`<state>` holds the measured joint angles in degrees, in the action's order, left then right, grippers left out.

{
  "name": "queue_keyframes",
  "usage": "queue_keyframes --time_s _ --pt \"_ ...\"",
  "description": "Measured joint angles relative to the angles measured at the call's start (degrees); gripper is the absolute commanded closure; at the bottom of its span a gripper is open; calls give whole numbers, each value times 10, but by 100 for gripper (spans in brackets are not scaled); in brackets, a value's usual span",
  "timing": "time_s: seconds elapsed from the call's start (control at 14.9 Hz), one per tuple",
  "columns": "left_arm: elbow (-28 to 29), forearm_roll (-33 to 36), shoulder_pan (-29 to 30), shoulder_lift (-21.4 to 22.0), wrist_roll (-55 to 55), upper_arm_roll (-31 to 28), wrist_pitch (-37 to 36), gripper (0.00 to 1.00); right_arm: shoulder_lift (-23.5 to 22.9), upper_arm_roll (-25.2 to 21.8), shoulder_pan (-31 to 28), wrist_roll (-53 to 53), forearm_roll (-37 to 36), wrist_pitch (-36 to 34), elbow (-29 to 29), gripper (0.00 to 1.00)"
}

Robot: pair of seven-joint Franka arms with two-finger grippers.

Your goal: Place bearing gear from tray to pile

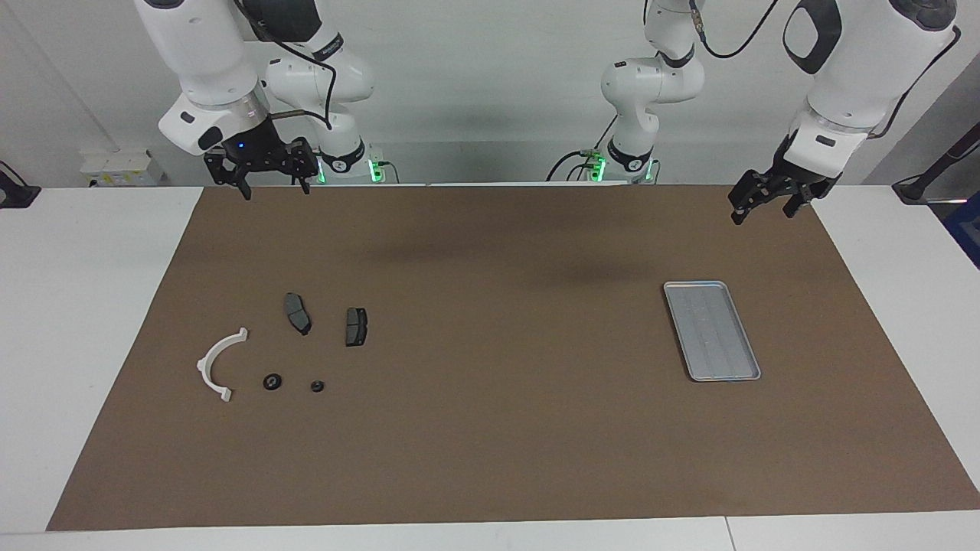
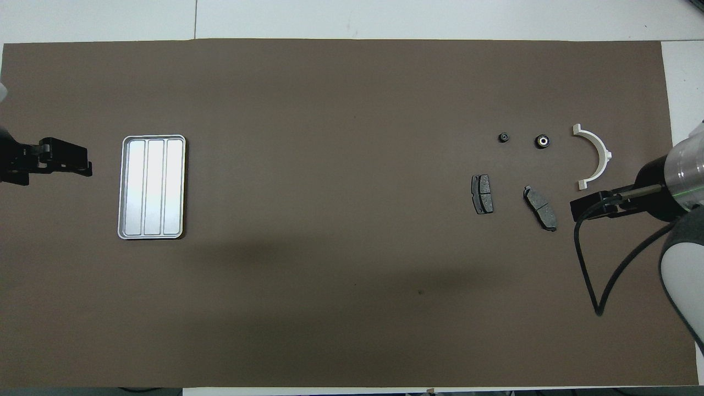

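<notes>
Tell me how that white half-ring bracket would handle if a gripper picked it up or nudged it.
The white half-ring bracket lies flat on the brown mat, so a nudge would probably slide or spin it, not roll it. Its thin arc looks like rigid plastic, likely light. Gripped at one end, it might swing; the middle of the arc seems safer.

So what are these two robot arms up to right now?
Nothing is being handled. The left arm waits and the right arm moves, both with open hands raised: the left hand near the tray, the right hand at the other end. The tray holds nothing. Two small round gears lie on the brown mat with the pile: a white bracket and two dark pads.
</notes>
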<state>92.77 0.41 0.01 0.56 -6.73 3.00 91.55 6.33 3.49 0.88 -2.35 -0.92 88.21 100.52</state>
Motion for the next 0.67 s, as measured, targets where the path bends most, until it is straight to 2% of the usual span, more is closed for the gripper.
queue_keyframes --time_s 0.4,0.67 --pt "0 0 0 0 0 0 0 0 -11 0 -3 0 0 2 -1 0" --pt "0 0 0 0 0 0 0 0 -35 0 -3 0 0 5 -17 0"
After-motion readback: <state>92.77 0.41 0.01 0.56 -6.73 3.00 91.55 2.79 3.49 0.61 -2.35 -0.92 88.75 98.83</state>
